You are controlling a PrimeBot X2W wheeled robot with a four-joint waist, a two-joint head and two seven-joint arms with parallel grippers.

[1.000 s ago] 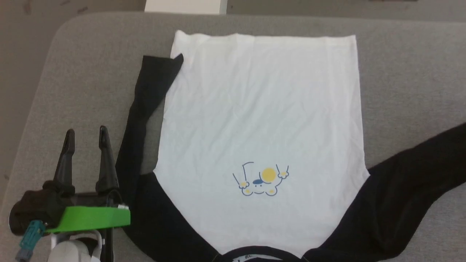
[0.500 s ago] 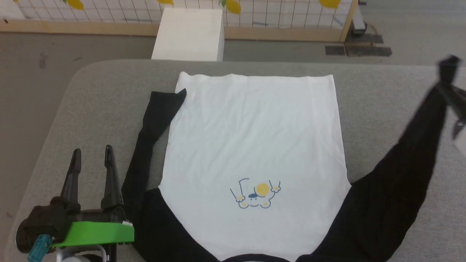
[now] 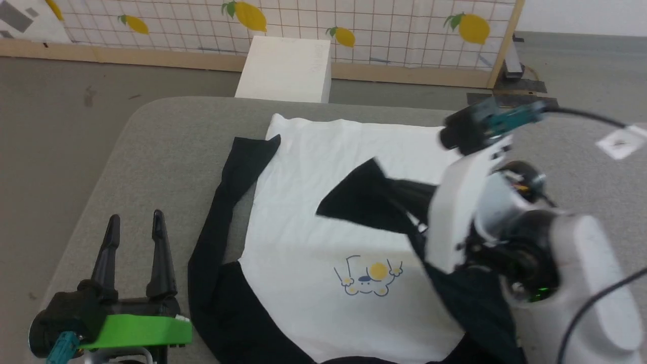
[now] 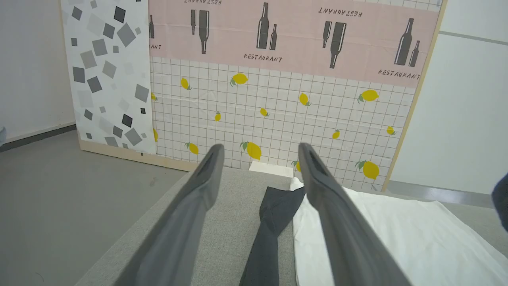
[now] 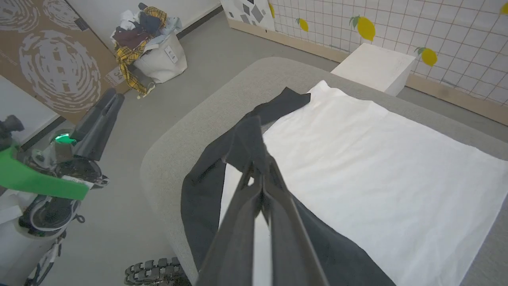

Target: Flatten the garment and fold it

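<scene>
Sleeve fold, looks like: right gripper (image 5: 260,180) clamped on black sleeve (image 3: 354,197) of soft white T-shirt (image 3: 313,162), holds it over white body; left gripper (image 3: 135,218) spread empty, parked aside.

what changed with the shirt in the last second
The right gripper, shut on the garment's right-hand black sleeve, swung it from out over the table's right side inward, above the white body. The head camera also tilted up. The left gripper stayed open and idle; the left-hand sleeve lies as before.
</scene>
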